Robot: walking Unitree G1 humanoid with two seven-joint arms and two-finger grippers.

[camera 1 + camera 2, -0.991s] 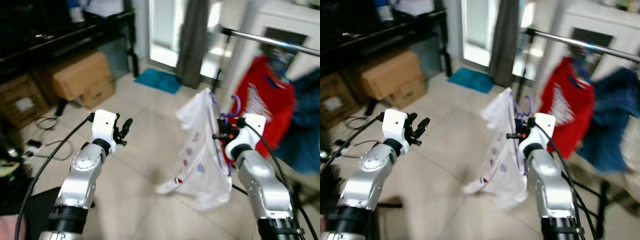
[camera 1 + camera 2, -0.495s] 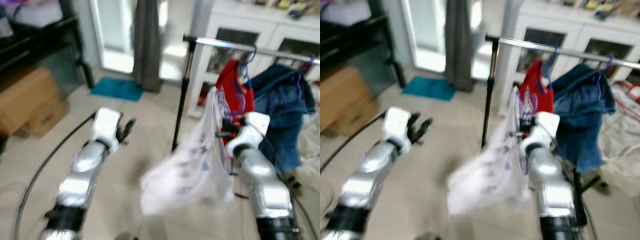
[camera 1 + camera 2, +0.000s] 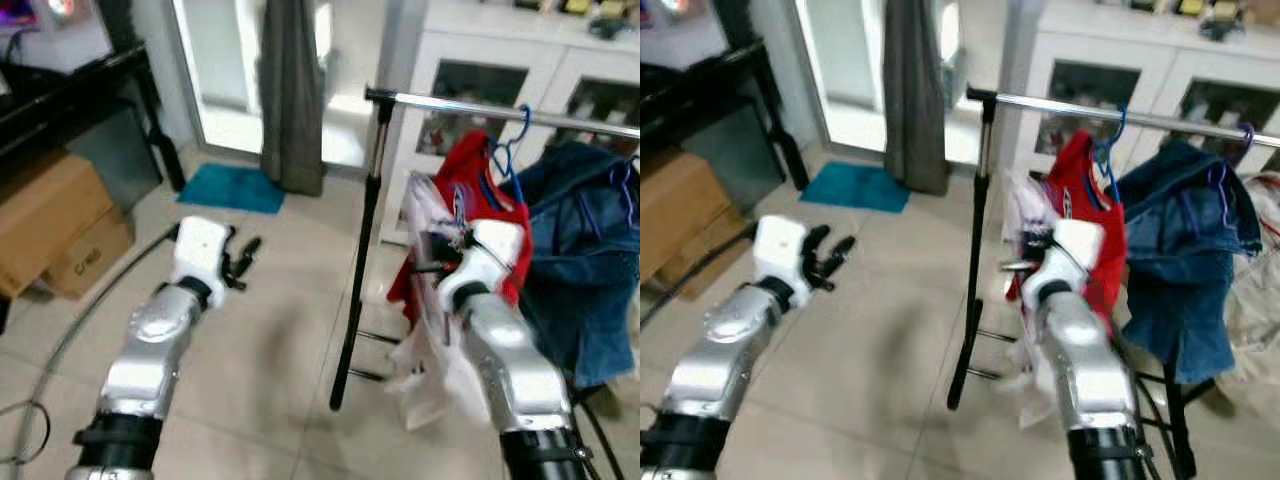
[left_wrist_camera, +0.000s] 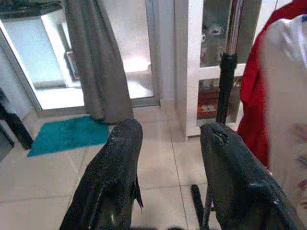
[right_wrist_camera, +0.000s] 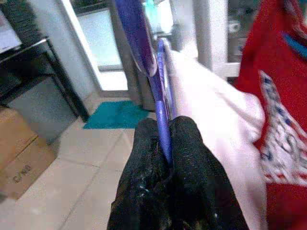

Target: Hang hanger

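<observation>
right claw (image 5: 165,143) pinches a purple hanger (image 5: 160,91) carrying a white shirt (image 3: 425,350), beside the clothes rail (image 3: 470,102). left claw (image 4: 168,143) hangs open over the floor (image 3: 270,330).

Boxes (image 3: 55,235) left, clothes rail (image 3: 500,105) right

Bare rail (image 3: 440,101) left of red shirt (image 3: 470,175), upright pole (image 3: 365,240) beside

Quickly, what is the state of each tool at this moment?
Left tool: open, holding nothing.
Right tool: closed on the purple hanger that carries the white garment.
</observation>
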